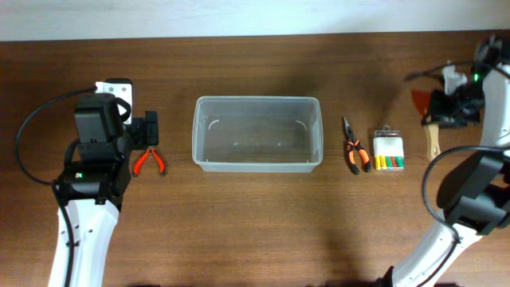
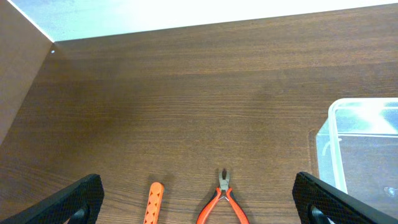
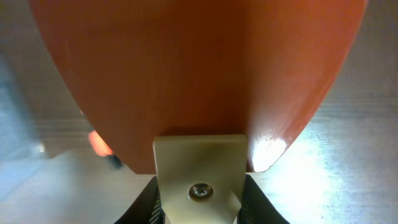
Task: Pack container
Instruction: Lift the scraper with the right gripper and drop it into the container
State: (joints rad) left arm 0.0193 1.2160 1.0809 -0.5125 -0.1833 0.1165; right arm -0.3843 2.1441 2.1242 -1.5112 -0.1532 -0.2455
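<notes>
The container (image 1: 257, 163), a large clear plastic bin, stands empty at the middle of the table; its corner shows in the left wrist view (image 2: 329, 134). My left gripper (image 1: 148, 131) (image 2: 199, 186) is open above small orange-handled cutters (image 1: 149, 162) (image 2: 222, 199), left of the container. My right gripper (image 1: 451, 105) is at the far right, shut on a scraper with an orange blade (image 1: 418, 100) (image 3: 199, 68) and a pale wooden handle (image 1: 432, 140) (image 3: 199, 171). The blade fills most of the right wrist view.
Black-and-orange pliers (image 1: 355, 153) and a small clear case with coloured pieces (image 1: 389, 151) lie right of the container. A flat orange perforated handle (image 2: 153, 204) lies beside the cutters. The table's far edge meets a white wall.
</notes>
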